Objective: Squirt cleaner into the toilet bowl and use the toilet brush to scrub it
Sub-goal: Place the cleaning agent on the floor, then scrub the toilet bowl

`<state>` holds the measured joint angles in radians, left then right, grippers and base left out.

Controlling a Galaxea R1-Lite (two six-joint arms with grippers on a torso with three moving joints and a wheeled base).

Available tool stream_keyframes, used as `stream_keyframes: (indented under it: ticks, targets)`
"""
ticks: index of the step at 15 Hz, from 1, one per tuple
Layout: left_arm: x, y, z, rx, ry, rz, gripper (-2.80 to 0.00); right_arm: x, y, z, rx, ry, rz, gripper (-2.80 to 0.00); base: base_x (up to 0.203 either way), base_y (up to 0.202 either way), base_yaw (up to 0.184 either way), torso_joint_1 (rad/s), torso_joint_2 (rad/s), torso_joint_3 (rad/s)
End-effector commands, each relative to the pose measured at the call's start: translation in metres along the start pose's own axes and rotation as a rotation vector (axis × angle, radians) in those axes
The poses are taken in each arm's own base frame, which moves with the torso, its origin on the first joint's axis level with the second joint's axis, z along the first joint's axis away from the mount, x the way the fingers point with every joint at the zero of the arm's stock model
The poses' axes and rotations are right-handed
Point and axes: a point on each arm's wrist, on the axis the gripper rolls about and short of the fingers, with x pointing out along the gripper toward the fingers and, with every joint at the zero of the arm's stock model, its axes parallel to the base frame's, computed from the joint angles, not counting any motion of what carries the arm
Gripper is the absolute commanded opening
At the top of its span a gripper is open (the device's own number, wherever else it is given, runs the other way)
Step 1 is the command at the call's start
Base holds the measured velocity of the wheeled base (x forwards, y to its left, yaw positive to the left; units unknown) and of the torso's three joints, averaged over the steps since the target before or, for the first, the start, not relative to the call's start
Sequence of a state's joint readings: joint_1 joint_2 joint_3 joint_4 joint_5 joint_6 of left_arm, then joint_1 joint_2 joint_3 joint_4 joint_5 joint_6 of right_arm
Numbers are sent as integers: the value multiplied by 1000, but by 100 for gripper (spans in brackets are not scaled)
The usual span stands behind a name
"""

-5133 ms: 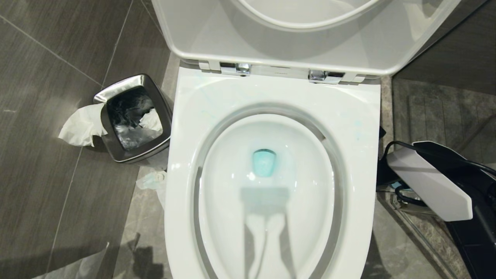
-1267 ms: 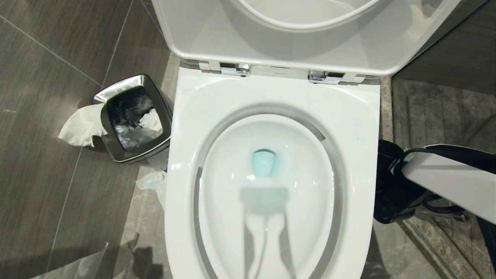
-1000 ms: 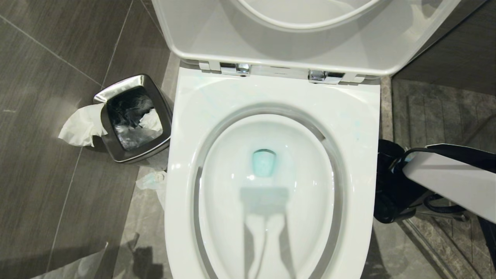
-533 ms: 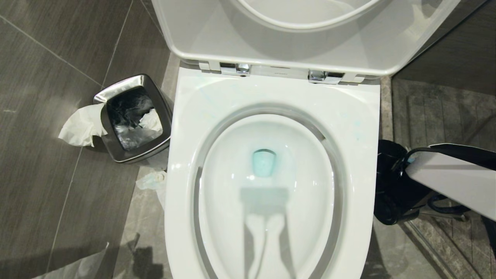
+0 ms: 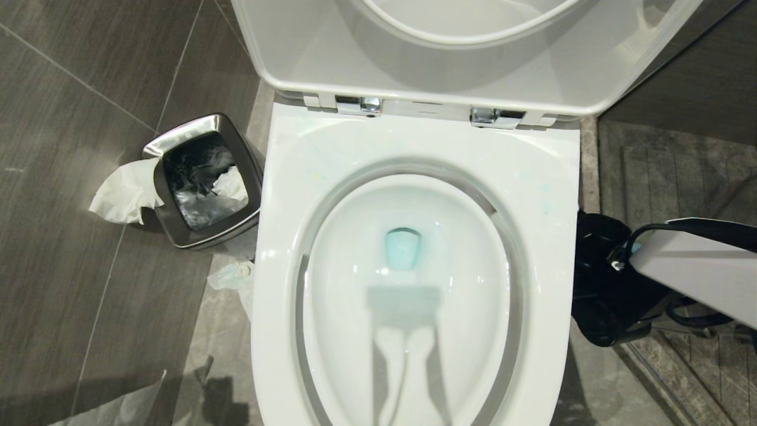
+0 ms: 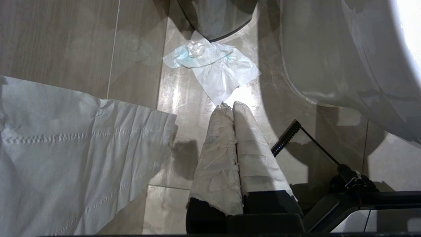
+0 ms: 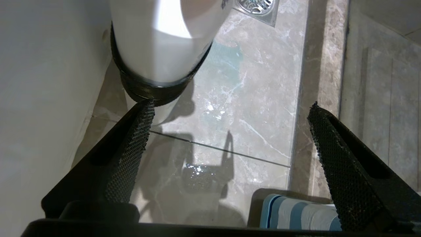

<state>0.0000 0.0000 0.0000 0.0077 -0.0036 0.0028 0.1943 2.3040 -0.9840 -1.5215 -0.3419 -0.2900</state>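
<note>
- The toilet bowl is cut off by the lower edge of the head view; its front rim is not seen.
- The raised lid is cut off by the upper edge.
- The right arm is cut off by the right edge of the head view, and its gripper is hidden behind dark cabling.
- Only one striped corner of the blue-and-grey holder is seen in the right wrist view; the brush handle and bristles are not shown.
- Crumpled white tissue is seen in the steel waste bin.
</note>
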Motion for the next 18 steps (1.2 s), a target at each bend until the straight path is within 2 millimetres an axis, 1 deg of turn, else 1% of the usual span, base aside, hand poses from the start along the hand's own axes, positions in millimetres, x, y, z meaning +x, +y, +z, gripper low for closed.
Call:
stream_keyframes:
  ticks: [1,2,3,5,7,9,10,14,16,18]
  targets:
    - [0,0,-1,0,3,1,-280,-3,-2,4,4,-7,-2,0,0,0,0,0,0,0]
    - [0,0,-1,0,3,1,-280,-6,-4,7,7,-7,1,0,0,0,0,0,0,0]
    - [0,0,-1,0,3,1,-280,-8,-6,15,13,-20,2,0,0,0,0,0,0,0]
    - [0,0,-1,0,3,0,-280,-13,-10,36,28,-63,0,0,0,0,0,0,0,0]
    - [0,0,-1,0,3,1,-280,-24,-15,61,45,-106,6,0,0,0,0,0,0,0]
    - [0,0,-1,0,3,1,-280,-40,-22,76,46,-116,10,0,0,0,0,0,0,0]
    - [0,0,-1,0,3,1,-280,-51,-29,83,44,-114,11,0,0,0,0,0,0,0]
    - [0,0,-1,0,3,-1,-280,-95,-53,101,40,-103,9,0,0,0,0,0,0,0]
    - [0,0,-1,0,3,1,-280,-110,-67,110,41,-109,-8,0,0,0,0,0,0,0]
    - [0,0,-1,0,3,1,-280,-120,-79,117,36,-105,-31,0,0,0,0,0,0,0]
